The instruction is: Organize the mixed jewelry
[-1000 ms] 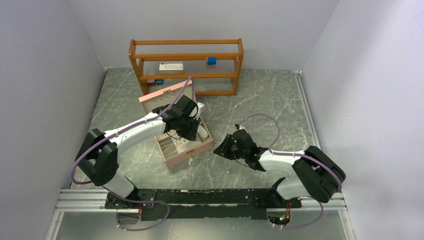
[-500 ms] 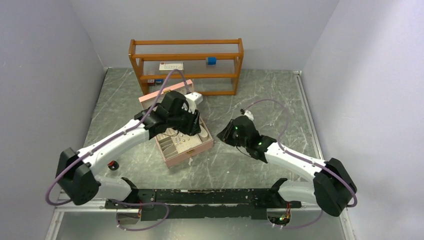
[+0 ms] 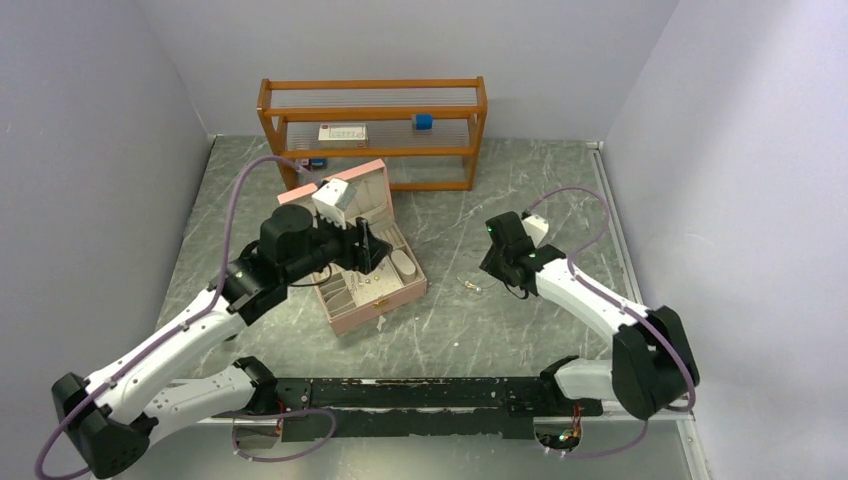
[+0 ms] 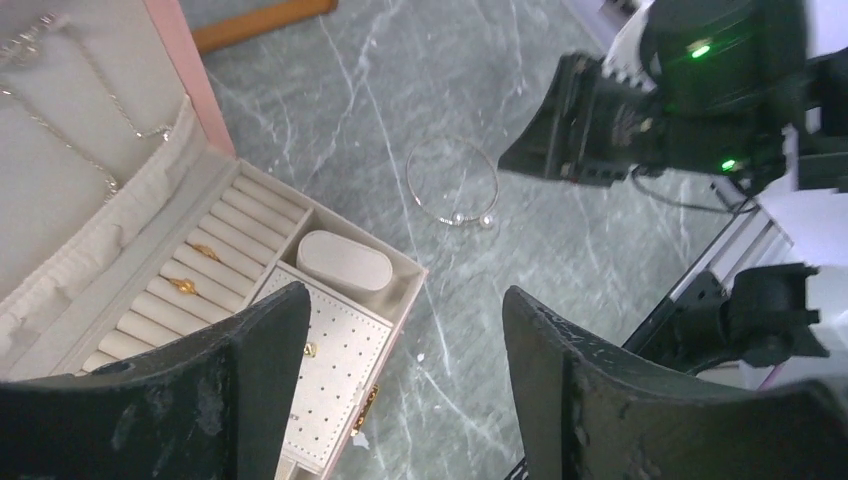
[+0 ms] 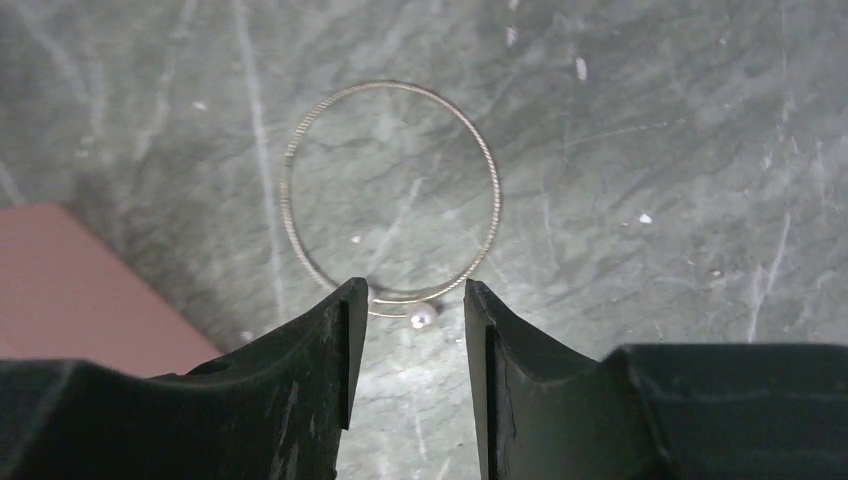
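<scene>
Right wrist: my right gripper point(image 5: 412, 290) hangs unclenched, empty, over the bangle point(image 5: 390, 84), light, springy, slippery wire; I'd pinch its near arc.

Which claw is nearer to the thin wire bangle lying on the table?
Right. The right claw hangs just over the bangle, straddling its pearl-tipped ends; the left claw is farther off, above the open pink box.

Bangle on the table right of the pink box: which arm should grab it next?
Right. The right gripper hovers open over the bangle, its jaws framing the pearl end in its wrist view. The left gripper is open above the pink box, farther away.
</scene>
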Action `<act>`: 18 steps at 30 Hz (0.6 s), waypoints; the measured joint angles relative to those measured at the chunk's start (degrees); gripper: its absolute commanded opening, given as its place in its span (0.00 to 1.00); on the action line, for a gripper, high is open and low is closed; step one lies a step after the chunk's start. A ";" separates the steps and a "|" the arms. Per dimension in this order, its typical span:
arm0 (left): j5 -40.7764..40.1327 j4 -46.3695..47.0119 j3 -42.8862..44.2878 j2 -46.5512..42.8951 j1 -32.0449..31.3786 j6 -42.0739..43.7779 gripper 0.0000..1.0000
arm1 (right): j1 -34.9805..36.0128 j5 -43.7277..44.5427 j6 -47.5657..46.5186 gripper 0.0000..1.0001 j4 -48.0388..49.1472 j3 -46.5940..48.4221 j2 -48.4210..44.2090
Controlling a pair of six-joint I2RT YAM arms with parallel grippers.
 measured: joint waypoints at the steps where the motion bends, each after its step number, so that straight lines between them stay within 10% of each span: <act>1: -0.63 0.72 -0.44 -1.16 0.00 -0.24 0.77 | -0.22 0.02 -0.02 0.45 -0.63 0.33 1.14; 18: -7.52 4.57 -5.11 -7.28 0.00 -0.66 0.77 | 2.03 1.05 3.37 0.35 -7.76 6.36 17.99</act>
